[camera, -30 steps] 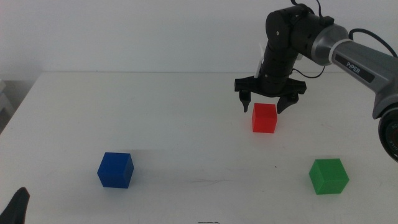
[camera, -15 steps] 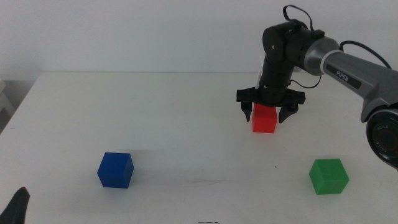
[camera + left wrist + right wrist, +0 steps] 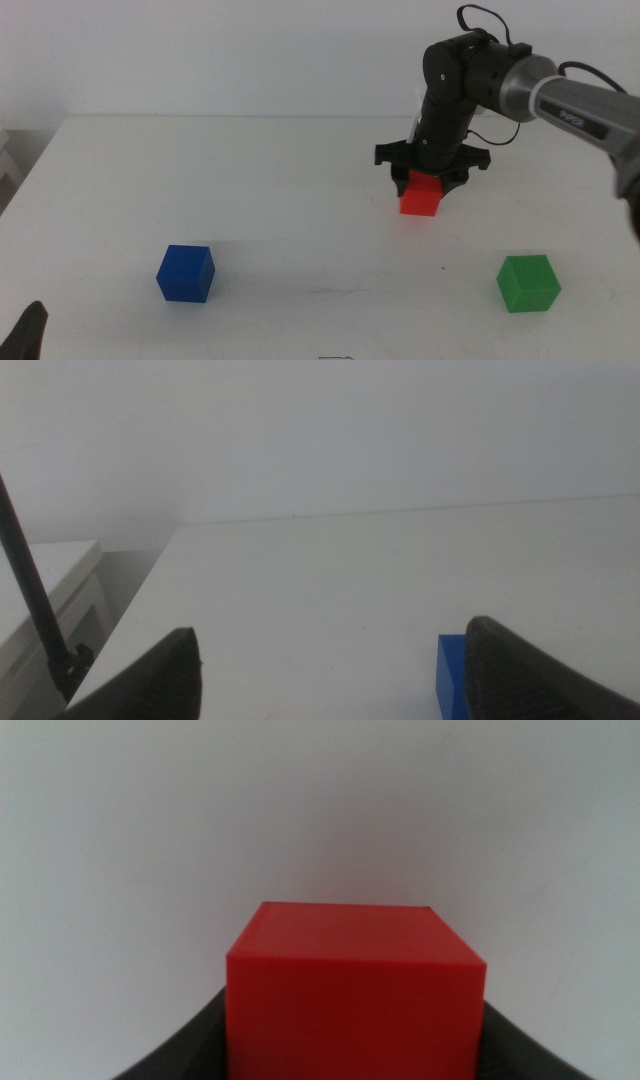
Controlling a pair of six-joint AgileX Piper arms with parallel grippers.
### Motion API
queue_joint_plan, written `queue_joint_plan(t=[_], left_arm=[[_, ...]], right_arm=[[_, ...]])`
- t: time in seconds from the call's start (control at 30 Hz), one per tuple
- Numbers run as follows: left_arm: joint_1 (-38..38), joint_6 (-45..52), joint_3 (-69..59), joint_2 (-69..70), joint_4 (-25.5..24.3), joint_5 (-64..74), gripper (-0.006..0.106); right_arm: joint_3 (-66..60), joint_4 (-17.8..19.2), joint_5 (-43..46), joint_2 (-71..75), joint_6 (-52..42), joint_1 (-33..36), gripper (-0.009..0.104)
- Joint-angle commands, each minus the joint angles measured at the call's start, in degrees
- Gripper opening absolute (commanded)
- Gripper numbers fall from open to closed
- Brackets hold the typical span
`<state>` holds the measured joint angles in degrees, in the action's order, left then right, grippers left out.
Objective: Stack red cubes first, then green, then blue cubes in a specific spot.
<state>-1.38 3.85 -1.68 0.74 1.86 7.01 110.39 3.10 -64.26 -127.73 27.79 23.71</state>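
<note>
White tabletop (image 3: 250,180) meets a pale wall (image 3: 200,50).

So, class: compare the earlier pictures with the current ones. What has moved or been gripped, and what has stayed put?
The right gripper came down over the red cube and closed its jaws on it; the cube now sits slightly shifted and tilted. The blue cube and green cube have not moved, and the left gripper still waits open near the blue cube.

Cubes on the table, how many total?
3. The red cube sits right of centre between the right gripper jaws; the blue cube near left; the green cube near right. No others visible.
</note>
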Motion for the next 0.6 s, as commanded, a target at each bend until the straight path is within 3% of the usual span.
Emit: queue_joint_plan(t=[0.0, 0.17, 0.57], left_arm=[[0.06, -0.74, 0.22, 1.14, 0.61, -4.44, 0.087], [0.06, -0.74, 0.22, 1.14, 0.61, -4.44, 0.087], [0.06, -0.74, 0.22, 1.14, 0.61, -4.44, 0.087]], right_arm=[[-4.85, -0.03, 4.22, 8.94, 1.08, 2.64, -0.001], [-12.40, 0.25, 6.46, 15.07, 4.30, 8.38, -0.001], [-12.72, 2.02, 5.06, 14.69, 13.46, 18.73, -0.001]])
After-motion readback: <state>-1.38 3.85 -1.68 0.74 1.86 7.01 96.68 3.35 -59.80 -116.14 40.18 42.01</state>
